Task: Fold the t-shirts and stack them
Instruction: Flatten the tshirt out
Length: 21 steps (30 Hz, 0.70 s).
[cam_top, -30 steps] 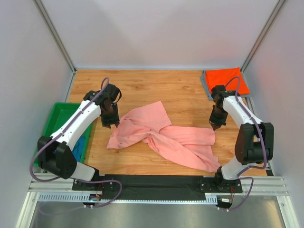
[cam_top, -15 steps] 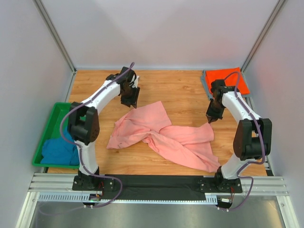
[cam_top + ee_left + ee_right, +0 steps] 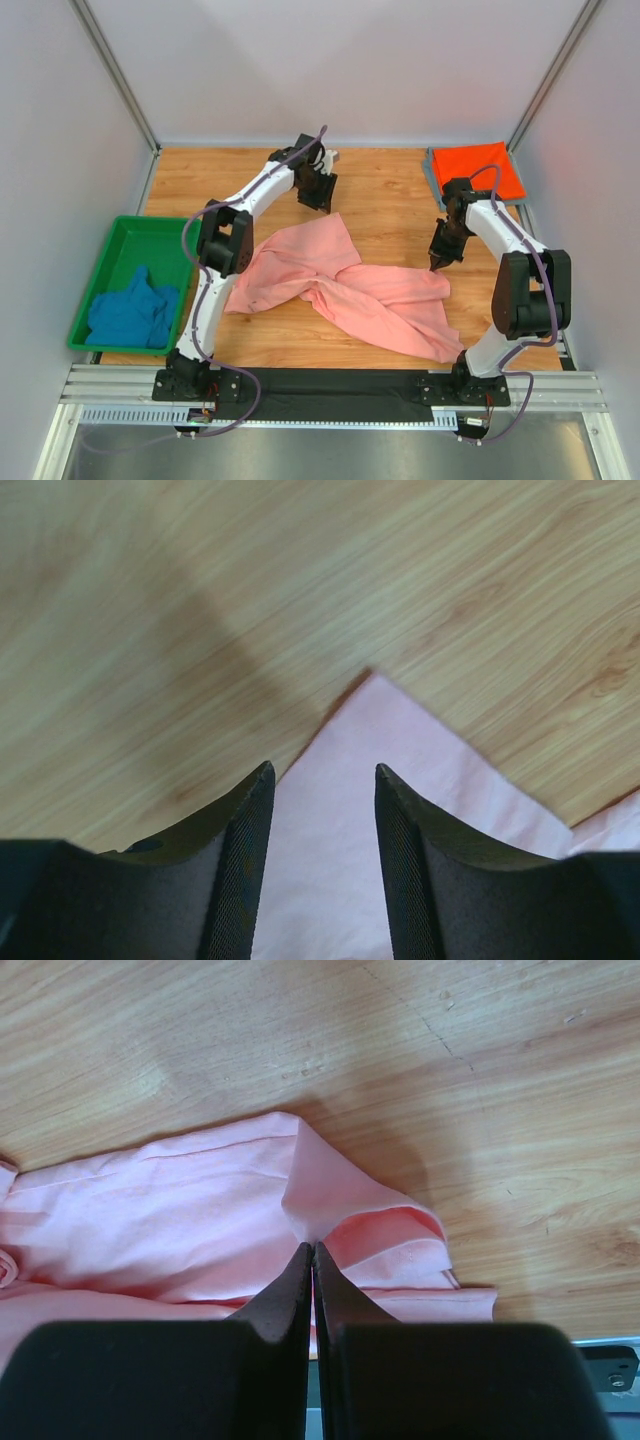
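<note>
A salmon-pink t-shirt [image 3: 345,285] lies crumpled and spread across the middle of the wooden table. My left gripper [image 3: 323,203] hangs open just above the shirt's far pointed corner [image 3: 450,770], and in the left wrist view [image 3: 320,770] nothing sits between the fingers. At the shirt's right corner, my right gripper [image 3: 436,262] is shut and pinches a raised fold of pink cloth [image 3: 330,1185] at its tips [image 3: 312,1246]. A bright orange-red t-shirt [image 3: 478,170] lies folded at the back right on top of a grey one [image 3: 432,182]. A teal-blue t-shirt [image 3: 130,315] is bunched in the bin.
A green plastic bin [image 3: 150,225] stands at the left edge of the table. White walls with metal posts close in the back and sides. A black strip and a metal rail run along the near edge by the arm bases.
My left arm has swung from the shirt's left side to the far middle above its pointed corner, with its jaws widening. The right gripper has crept slightly left and stayed shut.
</note>
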Motion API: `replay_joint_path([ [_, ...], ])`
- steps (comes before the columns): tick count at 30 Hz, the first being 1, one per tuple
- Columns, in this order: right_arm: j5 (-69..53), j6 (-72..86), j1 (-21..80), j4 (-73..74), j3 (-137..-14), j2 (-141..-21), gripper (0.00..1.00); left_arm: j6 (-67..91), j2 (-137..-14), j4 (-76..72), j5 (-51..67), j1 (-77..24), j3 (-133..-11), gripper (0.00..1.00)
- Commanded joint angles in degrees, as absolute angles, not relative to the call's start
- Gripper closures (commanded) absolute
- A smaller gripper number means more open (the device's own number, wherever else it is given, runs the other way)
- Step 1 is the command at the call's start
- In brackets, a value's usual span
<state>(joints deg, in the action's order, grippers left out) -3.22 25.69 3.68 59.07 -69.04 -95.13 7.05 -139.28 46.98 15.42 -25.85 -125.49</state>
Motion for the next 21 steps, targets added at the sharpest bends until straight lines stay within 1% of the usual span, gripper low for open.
replay_joint_path([
  [1, -4.7, 25.0, 3.7, 58.7, -71.1, -93.7, 1.0, 5.6, -141.1, 42.6, 19.5, -27.7, -129.7, 0.48],
  [7, -7.2, 25.7, 3.7, 58.1, -70.2, -94.2, 1.0, 7.5, -144.1, 39.7, 19.3, -28.6, -131.9, 0.47],
  [13, -7.4, 25.2, 3.7, 58.1, -70.2, -93.6, 1.0, 6.9, -145.5, 39.6, 14.0, -29.3, -131.3, 0.47],
  [16, -7.3, 25.2, 3.6, 58.3, -70.1, -93.3, 1.0, 7.0, -146.1, 39.5, 13.9, -29.4, -131.4, 0.47],
  [18, -6.9, 25.3, 3.7, 58.4, -70.0, -93.0, 1.0, 7.5, -146.4, 39.6, 15.8, -29.5, -131.2, 0.49],
  [21, -5.2, 25.7, 3.7, 58.5, -70.0, -93.3, 1.0, 7.0, -146.2, 39.5, 17.3, -30.3, -129.9, 0.55],
])
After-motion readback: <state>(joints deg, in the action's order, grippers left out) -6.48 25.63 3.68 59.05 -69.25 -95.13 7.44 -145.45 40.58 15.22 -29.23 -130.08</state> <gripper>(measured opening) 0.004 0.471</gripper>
